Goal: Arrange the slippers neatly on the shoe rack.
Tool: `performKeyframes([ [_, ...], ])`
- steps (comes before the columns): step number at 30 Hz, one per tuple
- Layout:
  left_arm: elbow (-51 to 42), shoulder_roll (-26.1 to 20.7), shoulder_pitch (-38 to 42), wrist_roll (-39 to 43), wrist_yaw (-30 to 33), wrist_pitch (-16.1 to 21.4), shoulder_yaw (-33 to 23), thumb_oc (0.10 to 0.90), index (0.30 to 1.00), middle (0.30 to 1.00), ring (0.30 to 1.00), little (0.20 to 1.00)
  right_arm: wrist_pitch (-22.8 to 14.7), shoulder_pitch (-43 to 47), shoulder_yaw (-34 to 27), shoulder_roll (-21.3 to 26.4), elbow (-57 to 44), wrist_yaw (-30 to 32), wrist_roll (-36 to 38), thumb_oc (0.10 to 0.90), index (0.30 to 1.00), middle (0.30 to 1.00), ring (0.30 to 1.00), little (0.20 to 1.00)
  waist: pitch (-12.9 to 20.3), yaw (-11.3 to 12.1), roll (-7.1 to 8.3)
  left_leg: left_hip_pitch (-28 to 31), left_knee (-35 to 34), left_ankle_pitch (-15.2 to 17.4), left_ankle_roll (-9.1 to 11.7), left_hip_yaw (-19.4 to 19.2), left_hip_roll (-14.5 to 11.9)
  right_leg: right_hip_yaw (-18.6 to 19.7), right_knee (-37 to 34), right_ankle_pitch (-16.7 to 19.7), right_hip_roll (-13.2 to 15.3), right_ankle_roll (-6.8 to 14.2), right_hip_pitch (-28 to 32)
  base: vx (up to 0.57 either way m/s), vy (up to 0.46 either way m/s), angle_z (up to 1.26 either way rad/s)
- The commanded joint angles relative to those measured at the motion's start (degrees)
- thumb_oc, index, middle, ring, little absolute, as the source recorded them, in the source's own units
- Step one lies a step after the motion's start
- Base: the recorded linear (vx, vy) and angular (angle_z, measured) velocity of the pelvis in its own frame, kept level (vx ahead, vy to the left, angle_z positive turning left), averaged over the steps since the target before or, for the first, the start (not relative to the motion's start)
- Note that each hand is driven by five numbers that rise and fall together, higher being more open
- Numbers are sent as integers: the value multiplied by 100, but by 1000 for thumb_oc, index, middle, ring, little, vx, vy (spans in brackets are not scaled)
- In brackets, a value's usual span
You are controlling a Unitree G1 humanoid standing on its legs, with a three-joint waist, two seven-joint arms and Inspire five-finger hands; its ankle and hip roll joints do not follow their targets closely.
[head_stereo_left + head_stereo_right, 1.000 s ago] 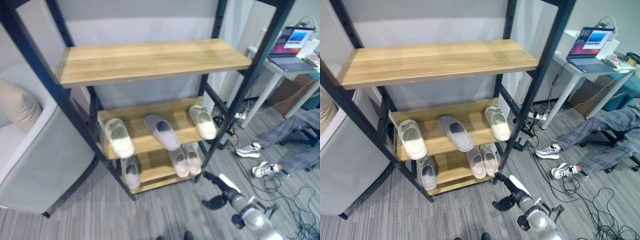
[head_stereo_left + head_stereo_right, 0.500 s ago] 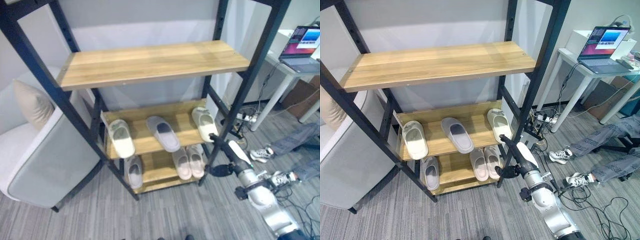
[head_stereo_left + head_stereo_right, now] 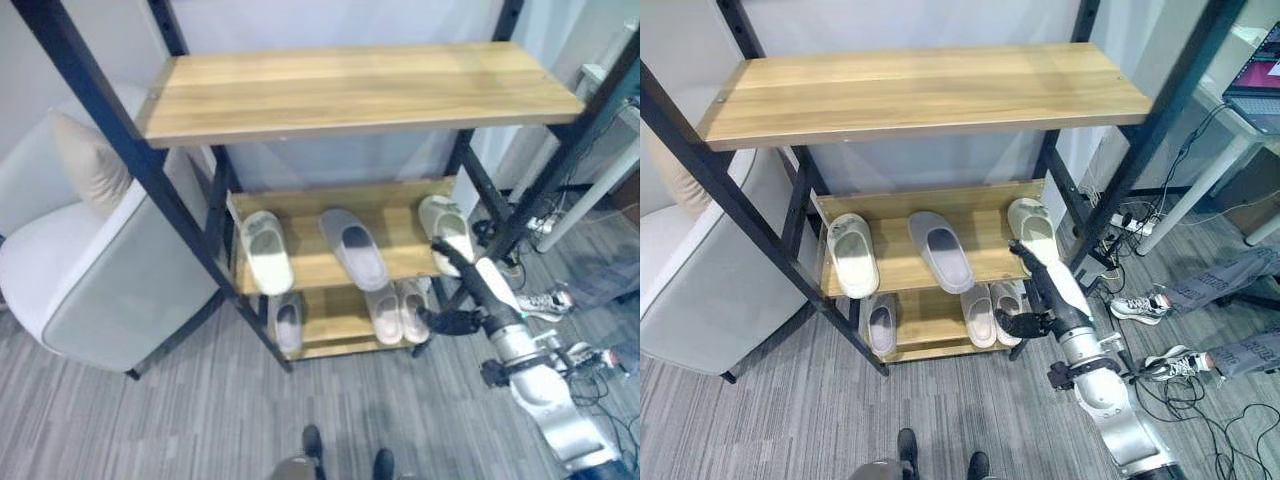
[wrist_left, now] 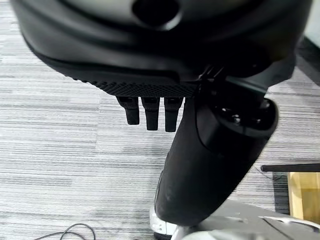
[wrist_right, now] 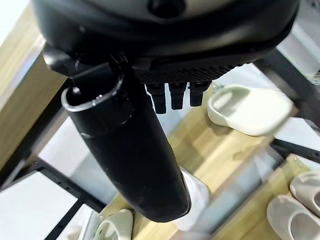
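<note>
The right hand (image 3: 1042,282) is rising from the floor toward the cream slipper (image 3: 1032,226) at three o'clock on the shoe rack (image 3: 902,265) — fingers straight, empty — a grasp looks imminent.

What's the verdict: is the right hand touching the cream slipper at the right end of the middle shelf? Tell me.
Cannot tell. In the right eye view the right hand overlaps the front of the cream slipper; the right wrist view shows the fingers near it, with neither contact nor gap plain.
</note>
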State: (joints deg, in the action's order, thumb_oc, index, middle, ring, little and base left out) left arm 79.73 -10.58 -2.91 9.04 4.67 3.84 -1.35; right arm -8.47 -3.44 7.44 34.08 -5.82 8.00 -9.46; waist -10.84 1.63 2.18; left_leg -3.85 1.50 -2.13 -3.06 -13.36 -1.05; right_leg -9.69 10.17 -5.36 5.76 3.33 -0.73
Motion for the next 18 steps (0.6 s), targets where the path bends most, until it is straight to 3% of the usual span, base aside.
performKeyframes([
  [1, -325, -295, 123, -100, 130, 140, 138, 800, 900, 900, 900, 900, -455, 674, -282, -30, -465, 270, -171, 800, 900, 900, 900, 900, 239, 132, 207, -114, 689, 660, -167, 291, 82, 447, 1807, 170, 155, 577, 92, 74, 56, -2],
  [4, -472, -346, 175, -48, 122, 164, 219, 800, 900, 900, 900, 900, -465, 764, -234, -91, -305, 298, -69, 800, 900, 900, 900, 900, 195, 136, 166, 116, 644, 755, -228, 422, 124, 496, 2092, 229, 214, 504, -203, 178, 36, 1],
  [6, -541, -369, 242, -10, 124, 213, 278, 800, 900, 900, 900, 900, -461, 881, -195, -97, -195, 327, -22, 800, 900, 900, 900, 900, 201, 111, 112, 277, 547, 812, -174, 524, 105, 421, 1734, 101, 303, 392, -389, 234, -55, 11],
  [7, -598, -371, 267, -56, 117, 259, 401, 800, 900, 900, 900, 900, -439, 1047, -176, -47, -85, 349, -10, 800, 900, 900, 900, 900, 186, 91, 95, 358, 531, 855, -101, 623, 104, 461, 1157, 53, 364, 352, -498, 206, -120, 0],
  [10, -671, -394, 244, -170, 116, 302, 489, 800, 900, 900, 900, 900, -374, 1124, -219, 62, -24, 468, -279, 800, 900, 900, 900, 900, 214, 73, 178, 449, 521, 902, -27, 773, 143, 641, 238, 99, 307, 453, -280, 177, -122, 19],
  [18, -377, -278, -98, -510, 133, 298, 523, 800, 900, 900, 900, 900, -447, 1154, -430, 253, 63, 655, -380, 800, 900, 900, 900, 900, 419, 210, 116, 605, -32, 648, 162, 938, 37, 421, -520, 64, 111, 361, 262, 117, -104, 34],
])
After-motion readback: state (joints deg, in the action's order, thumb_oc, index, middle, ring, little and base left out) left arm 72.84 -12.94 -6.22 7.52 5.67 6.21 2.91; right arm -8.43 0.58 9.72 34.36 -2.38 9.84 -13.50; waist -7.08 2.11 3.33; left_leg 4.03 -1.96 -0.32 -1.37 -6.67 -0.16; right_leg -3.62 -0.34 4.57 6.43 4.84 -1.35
